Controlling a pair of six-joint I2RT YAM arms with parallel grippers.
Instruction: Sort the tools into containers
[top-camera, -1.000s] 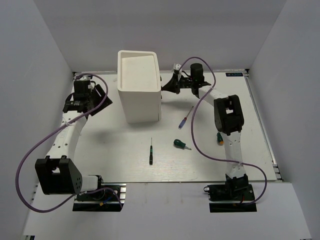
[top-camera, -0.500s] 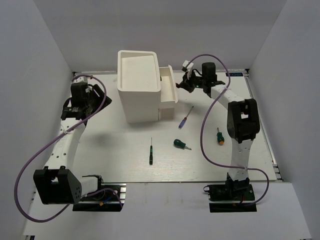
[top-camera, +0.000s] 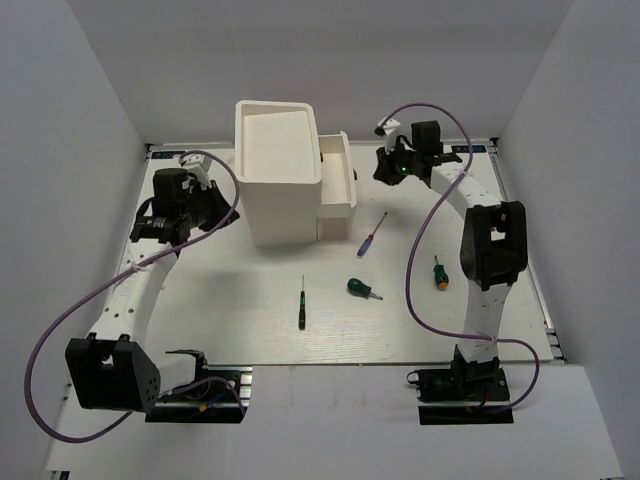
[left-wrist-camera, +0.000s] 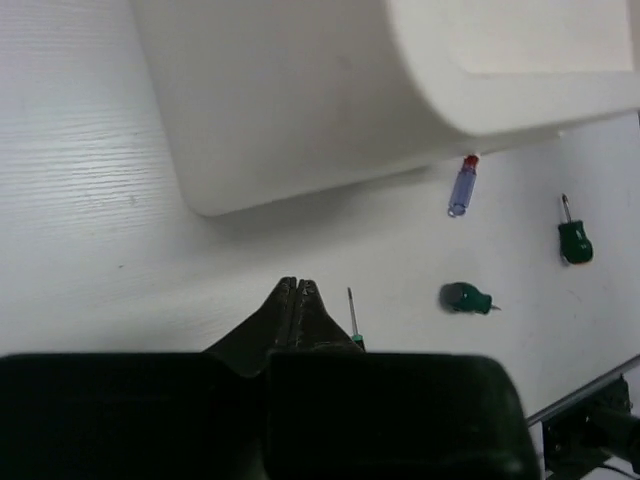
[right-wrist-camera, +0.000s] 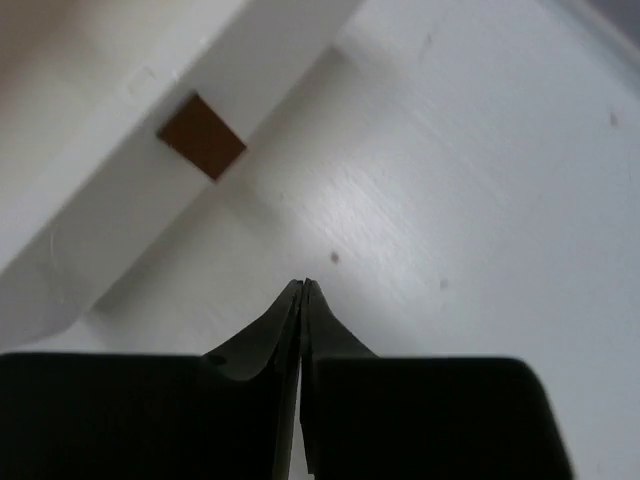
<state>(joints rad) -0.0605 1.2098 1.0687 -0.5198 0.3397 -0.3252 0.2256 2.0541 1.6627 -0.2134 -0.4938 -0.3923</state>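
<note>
Plainly both pairs of fingers are pinched together on nothing: the left gripper (left-wrist-camera: 297, 287) beside the cabinet (top-camera: 278, 205), the right gripper (right-wrist-camera: 303, 287) near its pulled-out drawer (top-camera: 338, 190). A blue-and-red screwdriver (top-camera: 372, 236), a black screwdriver (top-camera: 302, 303), a stubby green screwdriver (top-camera: 364, 289) and a second green screwdriver (top-camera: 439, 273) lie loose on the table (top-camera: 230, 300).

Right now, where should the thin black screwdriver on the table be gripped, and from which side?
The black screwdriver lies flat on the table, thin shaft pointing toward the far edge. Probably take its thicker handle, the near end, straight down from above, closing across its width.
</note>
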